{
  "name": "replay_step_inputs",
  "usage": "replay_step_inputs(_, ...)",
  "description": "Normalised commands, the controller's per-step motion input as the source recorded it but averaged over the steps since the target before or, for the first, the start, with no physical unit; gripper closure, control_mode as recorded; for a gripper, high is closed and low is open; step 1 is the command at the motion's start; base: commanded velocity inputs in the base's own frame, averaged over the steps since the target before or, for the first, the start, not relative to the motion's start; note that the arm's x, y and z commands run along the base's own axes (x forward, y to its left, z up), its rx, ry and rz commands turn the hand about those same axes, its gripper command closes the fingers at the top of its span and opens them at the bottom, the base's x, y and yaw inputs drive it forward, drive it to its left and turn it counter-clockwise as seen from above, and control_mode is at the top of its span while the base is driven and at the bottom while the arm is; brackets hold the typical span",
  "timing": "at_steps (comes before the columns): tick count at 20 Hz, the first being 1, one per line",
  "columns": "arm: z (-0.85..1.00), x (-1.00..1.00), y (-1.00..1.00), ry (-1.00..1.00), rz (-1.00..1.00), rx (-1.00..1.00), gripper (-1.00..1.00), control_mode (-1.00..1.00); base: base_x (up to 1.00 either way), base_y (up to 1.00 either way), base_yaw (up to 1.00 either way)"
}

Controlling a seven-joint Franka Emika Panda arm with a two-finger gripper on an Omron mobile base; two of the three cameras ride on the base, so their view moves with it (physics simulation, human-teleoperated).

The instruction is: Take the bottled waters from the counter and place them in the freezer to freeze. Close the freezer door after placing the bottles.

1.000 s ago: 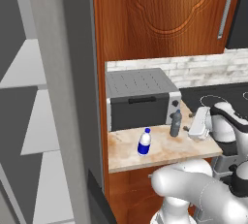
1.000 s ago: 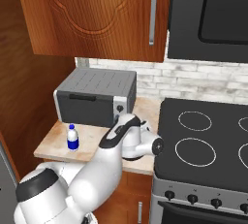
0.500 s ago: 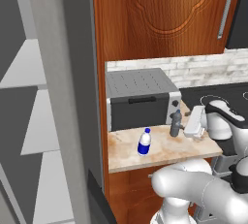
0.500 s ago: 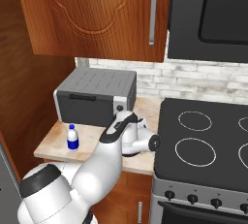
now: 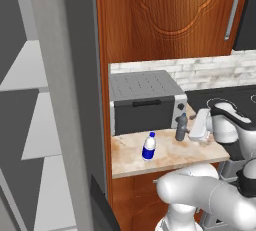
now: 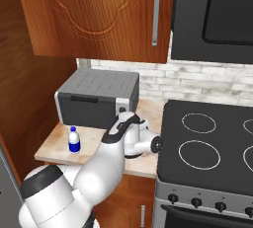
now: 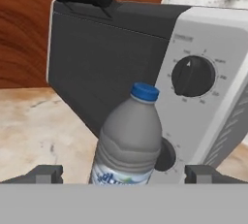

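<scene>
On the beige counter (image 5: 165, 157) a grey translucent bottle (image 5: 181, 127) stands upright in front of the toaster oven's dial. My gripper (image 5: 191, 131) is level with it and just to its right, open. In the hand view the grey bottle (image 7: 128, 145), blue-capped, fills the middle, with my gripper (image 7: 125, 174) open and a fingertip (image 7: 46, 173) on each side, not touching. The clear bottle with blue label (image 5: 148, 146) stands upright nearer the counter's left front, also seen as the blue-label bottle (image 6: 74, 139). The freezer (image 5: 30, 100) is open at the left, pale shelves showing.
A grey toaster oven (image 5: 145, 100) sits at the back of the counter, close behind both bottles. A tall grey panel (image 5: 75, 105) rises between the freezer shelves and the counter. The black stovetop (image 6: 207, 148) lies to the right. Wooden cabinets (image 6: 99, 15) hang overhead.
My hand has edged left, closer to the grey bottle. Both bottles stay where they were and the gripper stays open.
</scene>
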Motion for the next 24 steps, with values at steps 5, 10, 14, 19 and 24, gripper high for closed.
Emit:
replay_step_inputs(5, -0.06, 0.1, 0.08, 0.04, 0.0, 0.0, -1.0, -1.0, 0.0, 0.0, 0.0)
replay_step_inputs(10, -0.01, 0.14, 0.0, 0.1, 0.0, 0.0, -1.0, -1.0, 0.0, 0.0, 0.0)
replay_step_inputs(14, 0.0, 0.05, 0.0, 0.02, 0.0, 0.09, -1.0, -1.0, 0.0, 0.0, 0.0)
replay_step_inputs(19, -0.04, 0.0, 0.0, 0.0, 0.0, 0.08, -1.0, -1.0, 0.0, 0.0, 0.0)
replay_step_inputs(24, -0.09, 0.0, 0.0, 0.0, 0.01, 0.01, -1.0, -1.0, 0.0, 0.0, 0.0)
